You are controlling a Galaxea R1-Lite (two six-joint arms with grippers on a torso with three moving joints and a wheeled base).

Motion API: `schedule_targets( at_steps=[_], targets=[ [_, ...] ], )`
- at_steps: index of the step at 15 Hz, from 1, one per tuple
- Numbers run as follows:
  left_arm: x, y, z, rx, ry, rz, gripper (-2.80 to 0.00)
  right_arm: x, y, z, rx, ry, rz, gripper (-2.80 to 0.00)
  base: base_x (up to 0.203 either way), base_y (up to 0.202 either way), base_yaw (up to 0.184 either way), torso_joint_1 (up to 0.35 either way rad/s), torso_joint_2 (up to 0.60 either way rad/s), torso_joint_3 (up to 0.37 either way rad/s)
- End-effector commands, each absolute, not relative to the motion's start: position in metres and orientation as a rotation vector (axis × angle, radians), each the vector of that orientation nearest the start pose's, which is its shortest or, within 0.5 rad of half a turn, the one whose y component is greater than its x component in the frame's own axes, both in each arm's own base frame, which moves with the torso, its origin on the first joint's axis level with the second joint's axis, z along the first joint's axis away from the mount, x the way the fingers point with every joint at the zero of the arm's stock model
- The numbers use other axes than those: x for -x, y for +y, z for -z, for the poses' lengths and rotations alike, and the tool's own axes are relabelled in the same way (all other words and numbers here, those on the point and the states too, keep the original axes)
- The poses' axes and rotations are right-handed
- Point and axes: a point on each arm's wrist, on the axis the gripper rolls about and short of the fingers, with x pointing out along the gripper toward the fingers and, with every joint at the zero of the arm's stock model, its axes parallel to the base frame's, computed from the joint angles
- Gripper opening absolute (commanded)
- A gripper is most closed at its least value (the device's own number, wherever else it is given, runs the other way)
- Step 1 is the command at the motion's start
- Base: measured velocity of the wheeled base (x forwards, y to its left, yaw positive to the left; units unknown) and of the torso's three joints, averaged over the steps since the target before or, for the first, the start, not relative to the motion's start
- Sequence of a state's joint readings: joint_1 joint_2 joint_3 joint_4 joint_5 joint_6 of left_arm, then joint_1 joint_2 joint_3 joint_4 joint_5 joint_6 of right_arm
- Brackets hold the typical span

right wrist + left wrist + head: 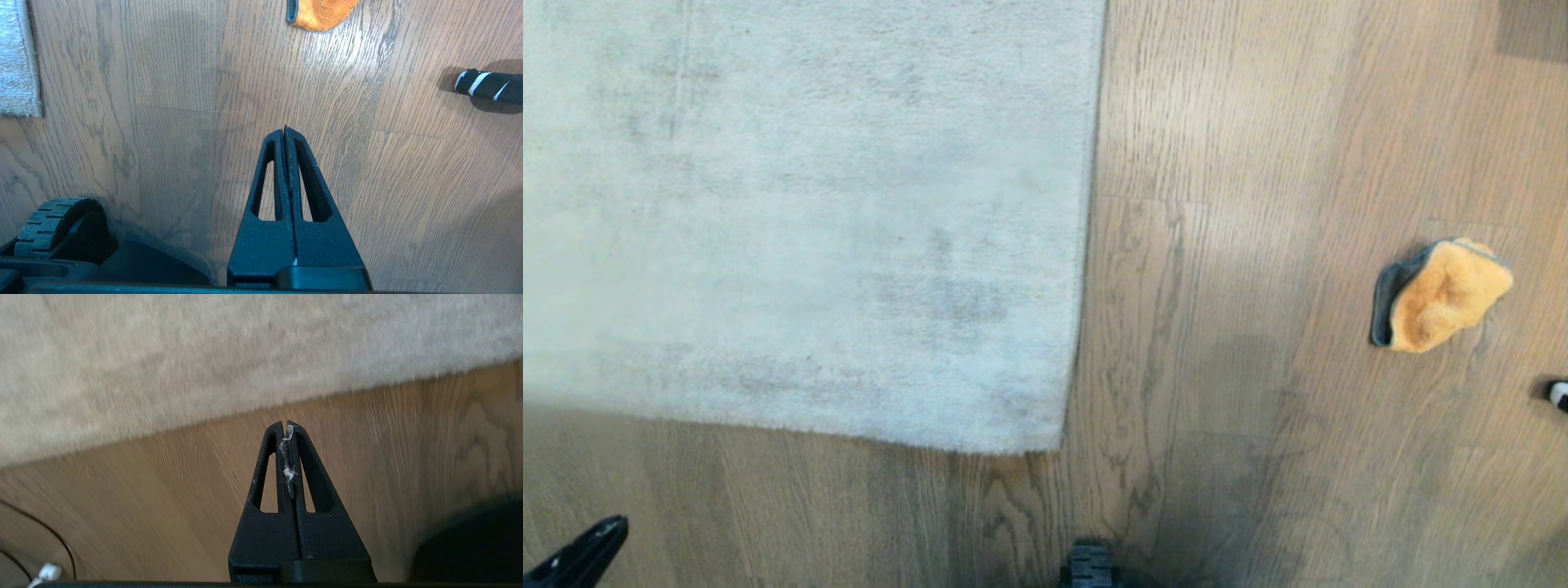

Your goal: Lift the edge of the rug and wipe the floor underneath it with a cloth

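A pale rug point(800, 220) lies flat on the wood-plank floor point(1258, 457), its near edge point(849, 429) and rounded corner point(1045, 437) both down, with no part folded back to show the backing. The orange cloth point(1441, 296) sits in a loose heap on bare boards, well apart from the rug on the robot's right side, held by neither arm. The left gripper point(287, 425) hangs over the floor near the rug's rim, its jaws pressed together and holding nothing but a few wisps of pale lint caught between them. The right gripper point(285, 130) hangs over open floor with jaws likewise together and empty, the cloth lying ahead of it and a black roll with white stripes point(488, 85) off to one side. By the look of things the job is at its end: the edge has been raised and laid back down, the cloth has been set down, and the boards beneath the rug have been wiped.
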State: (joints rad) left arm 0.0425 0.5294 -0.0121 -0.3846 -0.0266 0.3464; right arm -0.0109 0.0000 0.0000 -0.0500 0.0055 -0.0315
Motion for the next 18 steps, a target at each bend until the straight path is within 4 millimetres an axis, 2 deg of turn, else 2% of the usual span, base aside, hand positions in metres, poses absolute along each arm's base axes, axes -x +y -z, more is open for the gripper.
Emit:
schedule_targets(
  at_steps=[1, 3, 8, 11, 18],
  targets=[
    [-0.011, 0.000, -0.109, -0.340, 0.058, -0.015, -2.80, 0.023, 0.000, -0.081, 0.033, -0.049, 0.005, -2.80, 0.000, 0.000, 0.000, 0.000, 0.00, 0.000],
    [-0.001, -0.001, -0.104, -0.325, 0.018, -0.001, -2.80, 0.023, 0.000, -0.081, 0.033, -0.049, 0.005, -2.80, 0.000, 0.000, 0.000, 0.000, 0.00, 0.000],
    [-0.001, -0.002, -0.093, -0.302, 0.129, 0.041, -2.80, 0.023, 0.000, -0.081, 0.032, -0.049, 0.005, -2.80, 0.000, 0.000, 0.000, 0.000, 0.00, 0.000],
    [-0.002, -0.002, -0.092, -0.289, 0.150, -0.054, -2.80, 0.023, 0.000, -0.081, 0.031, -0.049, 0.005, -2.80, 0.000, 0.000, 0.000, 0.000, 0.00, 0.000],
    [-0.002, -0.003, -0.093, -0.254, 0.132, 0.024, -2.80, 0.023, 0.000, -0.081, 0.032, -0.049, 0.005, -2.80, 0.000, 0.000, 0.000, 0.000, 0.00, 0.000]
  ],
)
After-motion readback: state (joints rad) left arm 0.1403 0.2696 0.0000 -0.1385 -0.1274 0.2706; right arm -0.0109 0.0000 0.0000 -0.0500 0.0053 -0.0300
